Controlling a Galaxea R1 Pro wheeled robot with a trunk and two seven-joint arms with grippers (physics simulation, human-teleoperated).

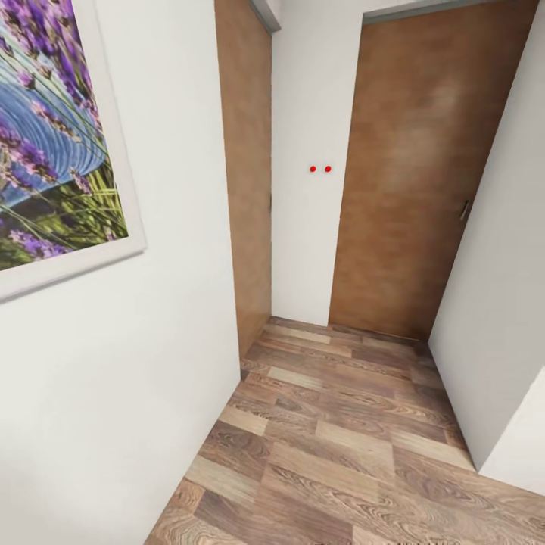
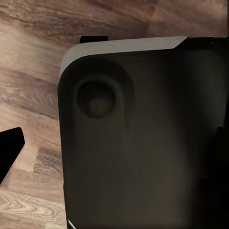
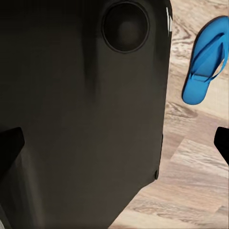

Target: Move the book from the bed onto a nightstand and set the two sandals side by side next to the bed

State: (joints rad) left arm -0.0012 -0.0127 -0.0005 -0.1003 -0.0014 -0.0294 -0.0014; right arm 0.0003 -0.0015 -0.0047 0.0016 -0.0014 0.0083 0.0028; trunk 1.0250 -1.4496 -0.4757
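Three views: head first, then left wrist, then right wrist.
Head view, doors: two brown wooden doors, one (image 1: 246, 174) at about 11 o'clock seen edge-on along the left wall, the other (image 1: 424, 174) at about 1 o'clock facing the camera, with a dark handle (image 1: 464, 210) on its right edge.
Head view, wall: a white wall strip (image 1: 310, 166) stands between the doors, with two small red dots (image 1: 320, 169) side by side on it.
Head view, picture: a white-framed picture (image 1: 57, 136) of purple lavender and blue curves hangs at about 9 to 10 o'clock on the left wall; no lettering is readable on it.
Head view, floor: a brown wood-plank floor (image 1: 341, 439) runs from 6 o'clock up to the doors.
Left wrist view: a big dark rounded robot body (image 2: 143, 143) with a pale grey upper edge and a round recess sits above the plank floor; a black tip (image 2: 9, 152) shows at 9 o'clock.
Left gripper: cannot tell how wide it stands or whether it holds anything.
Right wrist view: a dark panel (image 3: 81, 114) with a round recess, black tips at 9 and 3 o'clock.
Sandal: one bright blue sandal (image 3: 205, 62) lies flat on the floor at about 2 o'clock, just beside the dark panel, apart from both tips.
Right gripper (image 3: 117, 140): the two tips stand wide apart with nothing held between them.
Writing: none readable in any view.
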